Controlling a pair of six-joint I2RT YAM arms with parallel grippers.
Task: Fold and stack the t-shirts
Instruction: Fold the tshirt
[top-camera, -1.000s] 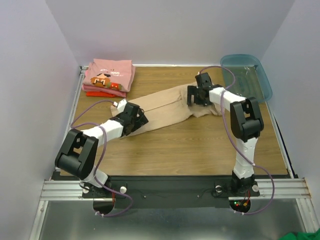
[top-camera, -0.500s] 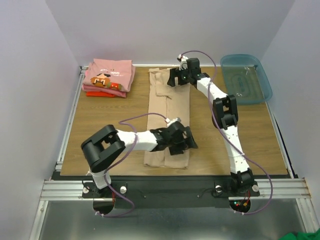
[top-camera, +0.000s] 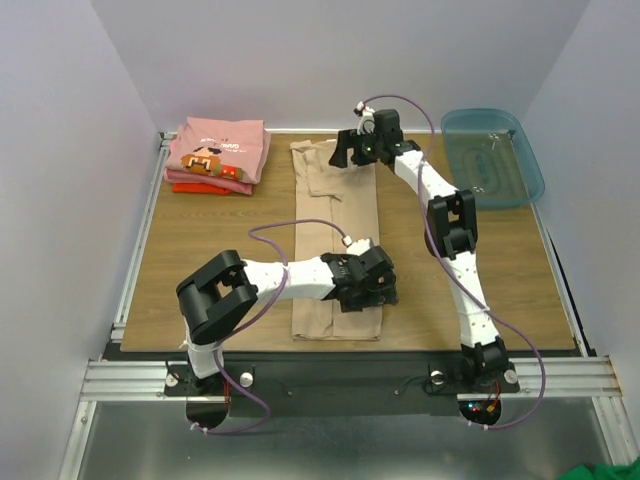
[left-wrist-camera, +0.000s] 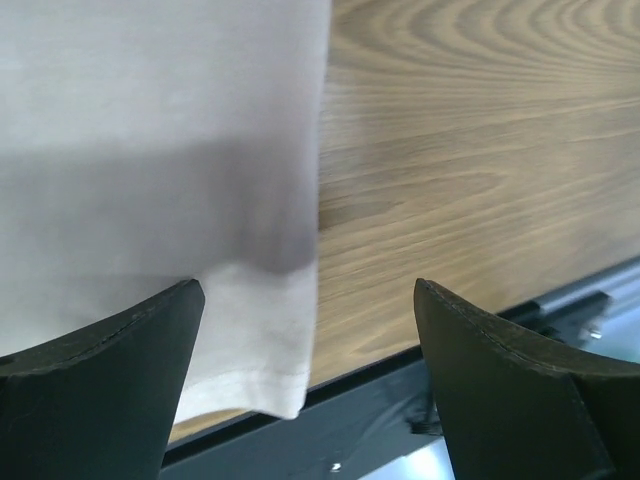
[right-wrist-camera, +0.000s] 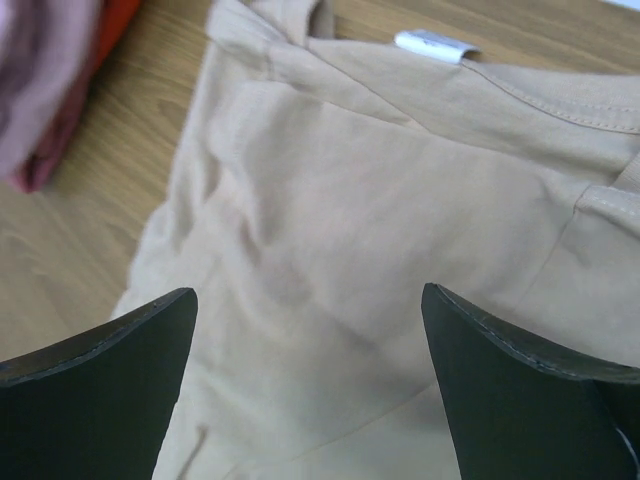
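Observation:
The tan t-shirt (top-camera: 335, 215) lies flat as a long narrow strip running from the far edge to the near edge of the table. My left gripper (top-camera: 368, 292) is open over its near right hem; in the left wrist view the left gripper (left-wrist-camera: 305, 300) straddles the shirt's (left-wrist-camera: 150, 150) right edge. My right gripper (top-camera: 350, 152) is open over the collar end; in the right wrist view the right gripper (right-wrist-camera: 308, 305) hovers over the cloth (right-wrist-camera: 380, 200), whose white label (right-wrist-camera: 435, 45) shows. The pink printed t-shirt (top-camera: 218, 148) lies folded on the red-orange t-shirt (top-camera: 200, 186) at the far left.
A teal plastic bin (top-camera: 495, 155) stands at the far right. The wooden table (top-camera: 206, 241) ends in a black front rail (left-wrist-camera: 400, 400) right below the shirt's hem. The pink and red-orange stack (right-wrist-camera: 40, 90) sits just left of the collar end.
The tan shirt went from a diagonal stretch between both grippers to a straight strip lying flat. The left arm swung to the near end, the right arm to the far end.

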